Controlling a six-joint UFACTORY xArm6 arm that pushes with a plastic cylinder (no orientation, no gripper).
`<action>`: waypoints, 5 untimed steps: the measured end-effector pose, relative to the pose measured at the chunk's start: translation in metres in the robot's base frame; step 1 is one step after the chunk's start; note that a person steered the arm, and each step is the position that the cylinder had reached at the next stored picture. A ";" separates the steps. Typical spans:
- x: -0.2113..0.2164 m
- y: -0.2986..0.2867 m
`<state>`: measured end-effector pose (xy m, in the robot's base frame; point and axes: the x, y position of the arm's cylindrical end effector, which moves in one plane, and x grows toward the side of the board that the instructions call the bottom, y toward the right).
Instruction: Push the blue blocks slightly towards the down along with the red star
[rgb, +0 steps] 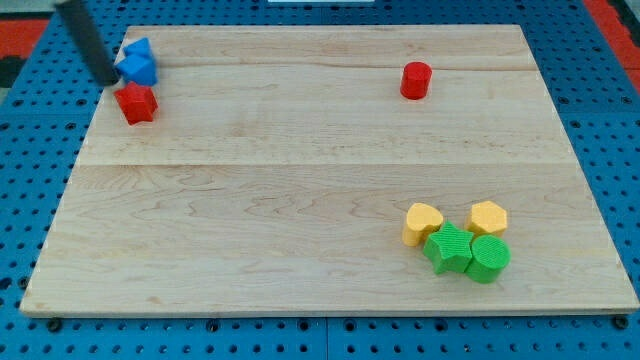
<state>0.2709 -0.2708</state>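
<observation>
Blue blocks (138, 63) sit close together at the board's top left; I cannot tell their shapes or separate them clearly. The red star (136, 102) lies just below them, touching or nearly touching. My rod comes in from the view's top left, and my tip (110, 79) rests at the left side of the blue blocks, just above and left of the red star, close to or touching both.
A red cylinder (416, 80) stands at the upper right. At the lower right are a yellow heart (423, 222), a yellow hexagon (487, 217), a green star (449, 249) and a green cylinder (489, 258). The wooden board (300, 200) lies on a blue pegboard.
</observation>
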 end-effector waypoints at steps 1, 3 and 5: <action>-0.056 0.000; -0.072 0.050; 0.007 0.063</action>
<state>0.2777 -0.2083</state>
